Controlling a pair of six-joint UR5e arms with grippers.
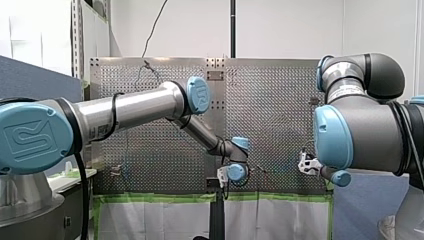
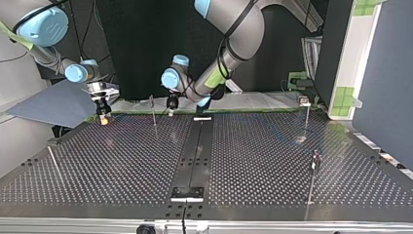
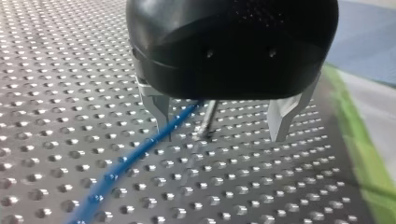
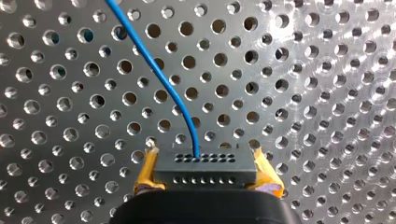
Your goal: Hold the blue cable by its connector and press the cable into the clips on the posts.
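The white wall (image 1: pixel 290 30) filled the back of the front view. The top view, facing the other way, showed a dark backdrop (image 2: pixel 131 44) behind the arms. Between them stood the perforated metal panel (image 2: pixel 272 161), with a dark strip (image 2: pixel 195 146) down its middle and green tape (image 1: pixel 165 198) along one edge. My left arm (image 1: pixel 130 107) reached in front of the panel's middle, and my right arm (image 1: pixel 360 130) bulked large at the front view's right.

Only the wrist views showed the task's things plainly. In the right wrist view my right gripper (image 4: pixel 206 161) was clamped on the dark connector (image 4: pixel 205 170), with a yellow pad (image 4: pixel 148 170) pressed against each end, just in front of the panel's holes. The blue cable (image 4: pixel 161 77) left the connector's upper row of holes and curved away across the panel.

In the left wrist view my left gripper (image 3: pixel 219 126) was black, and its metal fingers (image 3: pixel 158 108) stood apart, gripping nothing. The cable ran between them, just beside one finger, and a post (image 3: pixel 208 116) stood between the fingers, close to the cable.

In the front and top views the cable was too thin to make out. The top view alone showed several posts (image 2: pixel 153 111) standing out, well apart across the panel.
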